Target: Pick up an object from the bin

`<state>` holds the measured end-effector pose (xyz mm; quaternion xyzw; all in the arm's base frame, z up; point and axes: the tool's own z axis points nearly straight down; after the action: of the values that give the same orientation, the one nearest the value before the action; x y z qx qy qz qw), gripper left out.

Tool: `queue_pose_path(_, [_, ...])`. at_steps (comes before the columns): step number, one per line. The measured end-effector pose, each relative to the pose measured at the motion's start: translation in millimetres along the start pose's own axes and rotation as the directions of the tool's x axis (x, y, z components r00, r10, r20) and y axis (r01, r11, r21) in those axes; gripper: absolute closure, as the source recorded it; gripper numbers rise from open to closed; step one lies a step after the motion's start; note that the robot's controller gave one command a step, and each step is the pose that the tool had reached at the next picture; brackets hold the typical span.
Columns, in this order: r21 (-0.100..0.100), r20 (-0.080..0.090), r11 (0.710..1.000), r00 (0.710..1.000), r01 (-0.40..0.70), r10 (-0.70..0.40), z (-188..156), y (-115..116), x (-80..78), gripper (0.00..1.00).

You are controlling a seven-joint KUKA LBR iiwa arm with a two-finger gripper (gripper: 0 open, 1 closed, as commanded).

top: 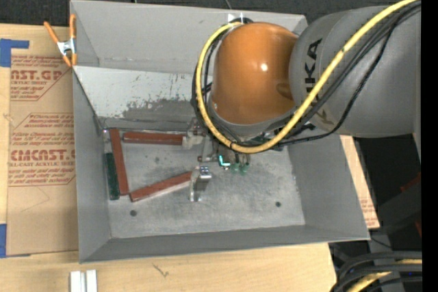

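My gripper (199, 184) reaches down from under the arm's orange cover to the bin floor near its middle. Its tip stands at the right end of a reddish-brown flat stick (159, 187) that lies slanted on the floor. Whether that stick is gripped cannot be made out. A second reddish-brown stick (153, 138) lies level along the back of the floor, its right end close to the gripper's body.
A third reddish-brown stick (119, 162) lies lengthwise along the left side, with a dark green stick (109, 176) beside it against the left wall. The arm and its orange cover hang over the bin's right rear part.
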<state>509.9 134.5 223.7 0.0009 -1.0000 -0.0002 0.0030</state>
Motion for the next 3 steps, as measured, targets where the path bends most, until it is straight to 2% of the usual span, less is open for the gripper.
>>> queue_pose_path(1, [-0.001,0.007,1.000,1.000,-0.001,0.001,-3,-1,-1.7,0.00])
queue_pose_path(2, [-0.003,0.014,1.000,1.000,-0.017,0.017,44,-9,-14.9,0.00])
queue_pose_path(3, [-0.008,0.017,0.982,0.982,-0.187,0.187,147,-8,-28.9,1.00])
